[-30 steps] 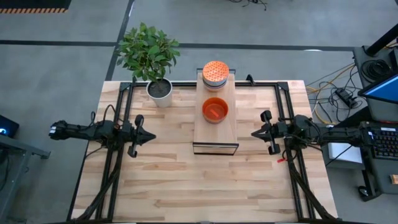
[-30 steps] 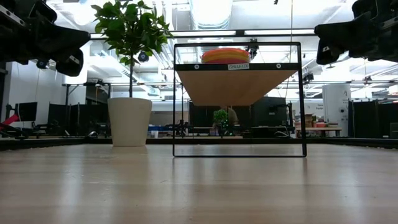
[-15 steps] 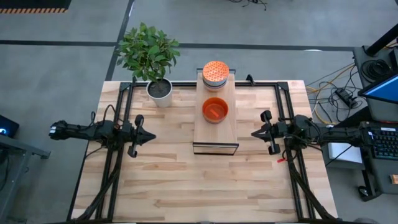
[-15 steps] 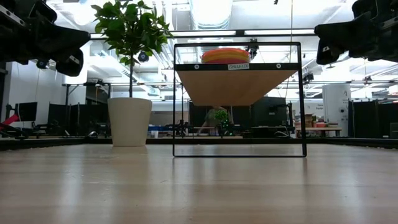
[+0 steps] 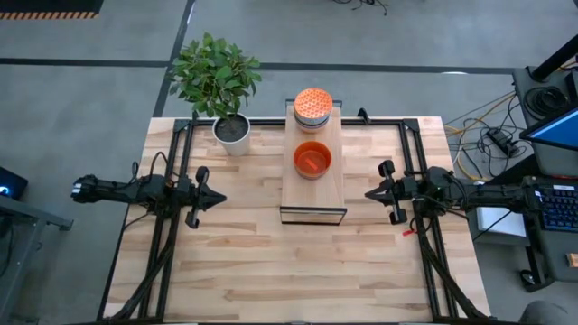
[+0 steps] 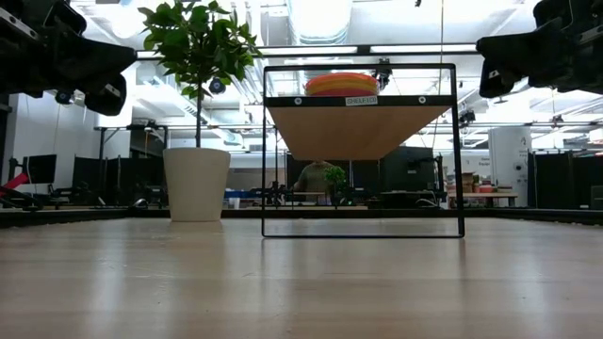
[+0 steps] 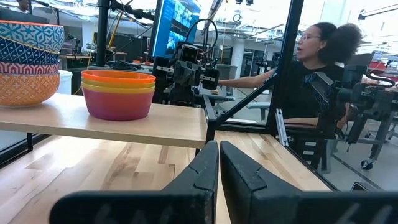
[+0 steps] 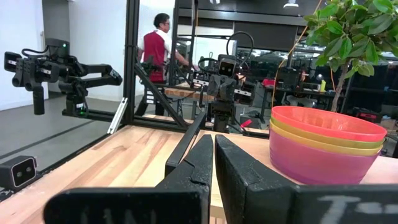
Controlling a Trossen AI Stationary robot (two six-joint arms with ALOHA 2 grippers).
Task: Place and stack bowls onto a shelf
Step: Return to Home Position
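Moved: only a person [image 6: 311, 179] far behind the shelf [image 6: 358, 127], now further toward the plant's side in the low view; arms and bowls lie as before.
Left gripper [image 5: 219, 198]: hovers over the left side of the table [image 5: 271, 262], well apart from the shelf and pointing toward it. Its fingers [image 7: 202, 165] are drawn nearly together with only a slit between them, and they hold nothing.
Right gripper [image 5: 368, 194]: mirrors it over the right side, also well apart from the shelf. Its fingers [image 8: 233, 155] are likewise almost touching and empty.
Shelf: stands mid-table between the two grippers, its long side running from near to far.
Plain stack [image 5: 312, 160]: three bowls, orange on top, yellow under it, pink-purple at the bottom. It sits about mid-shelf.
Patterned stack [image 5: 312, 106]: sits at the shelf's far end, near the plain stack but not touching it.
Plant [image 5: 217, 77]: stands in a white pot at the table's far edge, left of the shelf.
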